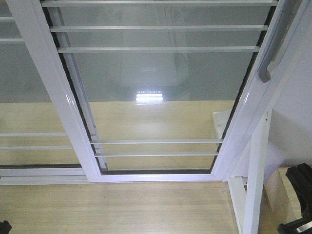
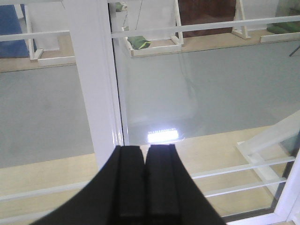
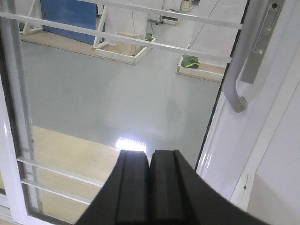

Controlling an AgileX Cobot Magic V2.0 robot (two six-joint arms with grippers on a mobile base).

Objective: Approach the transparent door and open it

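Left gripper: I'm seeing its fingers pressed together, facing the glass.
Door: I'm sitting right before it, so the approach looks done.
Handle: riding on the door's right upright.
Right gripper: pressed together below the handle. I'm judging it needs spreading, then raising onto the handle.

Before us stands the door, with the handle on its right upright. Behind it, to the left, we see the barred panel. The floor lies in front.
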